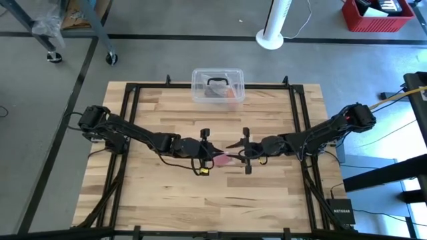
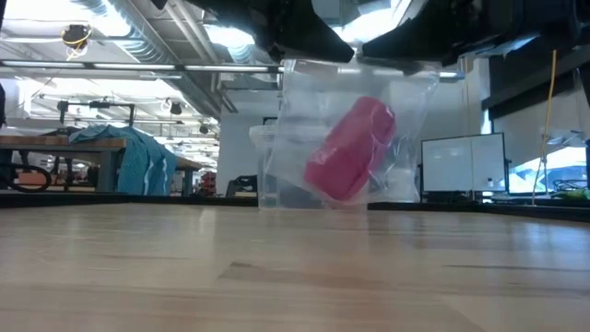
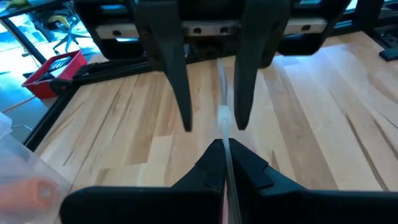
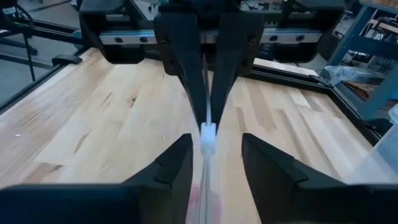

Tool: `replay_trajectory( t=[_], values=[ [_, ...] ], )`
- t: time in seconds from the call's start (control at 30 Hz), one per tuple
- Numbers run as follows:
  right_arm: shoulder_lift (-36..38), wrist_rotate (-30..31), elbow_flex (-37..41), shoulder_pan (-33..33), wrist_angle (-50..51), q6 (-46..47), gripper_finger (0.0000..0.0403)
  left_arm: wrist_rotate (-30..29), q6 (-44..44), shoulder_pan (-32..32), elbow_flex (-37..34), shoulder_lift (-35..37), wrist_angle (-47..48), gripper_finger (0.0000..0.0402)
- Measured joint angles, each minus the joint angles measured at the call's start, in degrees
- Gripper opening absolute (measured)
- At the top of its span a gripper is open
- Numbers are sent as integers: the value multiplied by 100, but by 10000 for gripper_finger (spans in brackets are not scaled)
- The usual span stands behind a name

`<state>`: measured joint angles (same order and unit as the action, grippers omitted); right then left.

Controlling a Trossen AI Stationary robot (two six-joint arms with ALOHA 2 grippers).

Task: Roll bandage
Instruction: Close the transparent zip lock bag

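**Two grippers meet over a bagged pink roll at the table's middle**

The left gripper point(image 3: 222, 163) has its dark fingers pressed together on the top edge of a small clear plastic bag point(image 2: 355, 138), pinching the thin strip of film between them. Facing it, the right gripper point(image 4: 211, 163) has its fingers apart, one on each side of the same bag edge, which runs through the gap between them; they do not clamp it. The two grippers sit tip to tip, the left gripper point(image 1: 208, 155) and right gripper point(image 1: 241, 152) almost touching over the centre of the table.

The bag hangs clear of the table top. Inside it lies the bandage point(image 2: 350, 150), a small pink-red roll of soft fabric, tilted with one end higher than the other and resting near the bag's bottom.

The surface is a pale wooden plank table point(image 1: 167, 193) with a black metal frame point(image 1: 130, 120) running around its working area. At the far edge stands a clear plastic box with a black handle point(image 1: 217, 87), with something orange inside.

Beyond the table is a workshop with a grey concrete floor point(image 1: 167, 60) marked by dark tape lines. A red crate point(image 1: 377, 15) sits in one far corner beside a white stand base point(image 1: 270, 39). At table height, the room shows bright ceiling lights point(image 2: 111, 69), a workbench with a teal cloth point(image 2: 129, 152) draped over it, and a monitor point(image 2: 463, 164).
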<state>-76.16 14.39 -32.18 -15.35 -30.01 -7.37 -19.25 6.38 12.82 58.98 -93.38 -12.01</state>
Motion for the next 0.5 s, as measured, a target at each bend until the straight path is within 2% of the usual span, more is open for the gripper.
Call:
replay_trajectory(
  t=[0.17, 0.5],
  values=[
    [-2, -48, 0, 0, -29, -60, 114, -2, 32, -7, 0, 0, -20, 1],
    [-56, 83, 0, 0, -8, -193, 35, -3, 56, -4, 0, 0, -26, 1]
  ],
)
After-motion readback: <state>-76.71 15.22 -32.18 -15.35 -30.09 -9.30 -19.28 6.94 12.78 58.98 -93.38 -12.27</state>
